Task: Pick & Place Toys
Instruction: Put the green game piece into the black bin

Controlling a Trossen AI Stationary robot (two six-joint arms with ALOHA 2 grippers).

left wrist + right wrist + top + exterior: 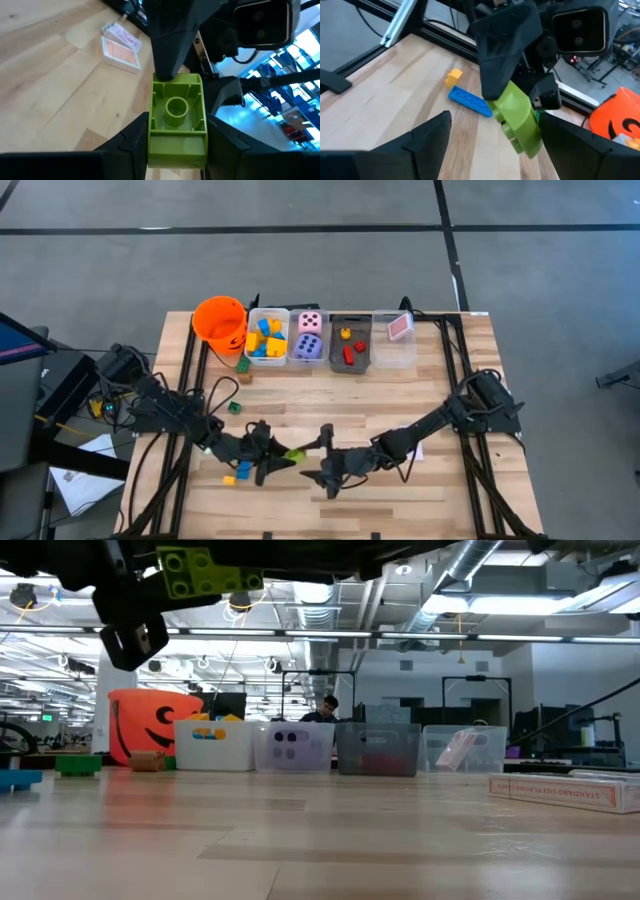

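A light green building block (295, 452) hangs over the near middle of the table with my left gripper (288, 454) shut on it. In the left wrist view the green block (177, 117) shows its hollow underside. My right gripper (327, 458) stands open just to the block's right, facing my left gripper. In the right wrist view the green block (517, 120) sits between its spread fingers (427, 140). In the low view the green block (205, 575) is high above the tabletop. Other toys lie in bins at the far edge. My left gripper pinches the green block's two side walls (152, 131) between its two fingers, coming nearly level from the table's left. The block is lifted clear of the table. My right gripper has one finger (170, 45) at the block's far end; I cannot tell whether it touches.
At the far edge stand an orange bucket (220, 320), a bin of yellow and blue blocks (266, 338), a bin with two dice (308, 337), a grey bin (350, 342) and a clear bin (393, 338). Loose blue and yellow blocks (240, 472) and a card box (122, 47) lie nearby.
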